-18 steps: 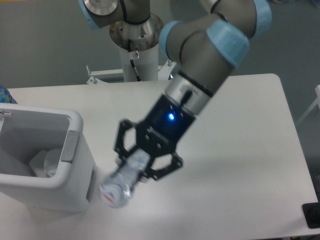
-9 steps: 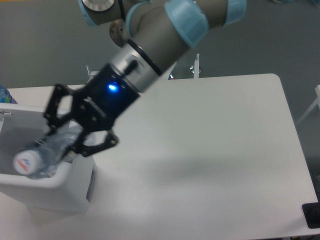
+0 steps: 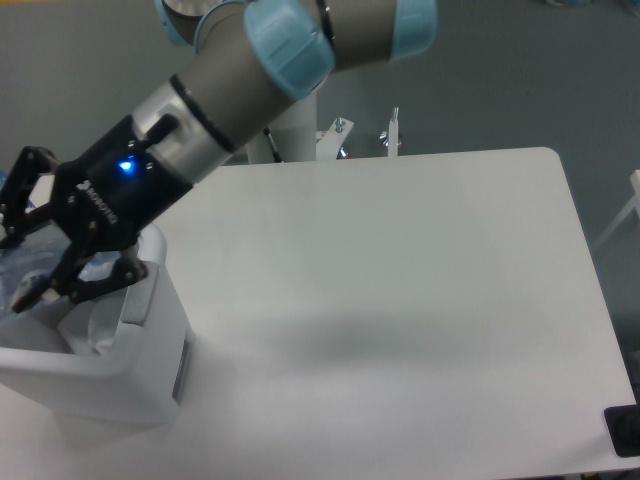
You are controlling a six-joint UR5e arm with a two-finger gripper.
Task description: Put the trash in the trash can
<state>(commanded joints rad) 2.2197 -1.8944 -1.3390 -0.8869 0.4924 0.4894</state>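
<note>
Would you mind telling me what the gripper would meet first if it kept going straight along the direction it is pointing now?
The gripper points down-left over the trash can, with the bottle between its fingers. Going on, it would probably reach the bin's left side, passing left of the white wrapper there, though depth is unclear.

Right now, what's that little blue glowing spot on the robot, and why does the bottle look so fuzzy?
In the camera view, the blue spot is a small light glowing on the gripper, bright enough to smear a little. The bottle looks fuzzy because it is clear plastic, soft in focus, at the picture's left edge over the trash can. A faint grey shadow lies across the table.
</note>
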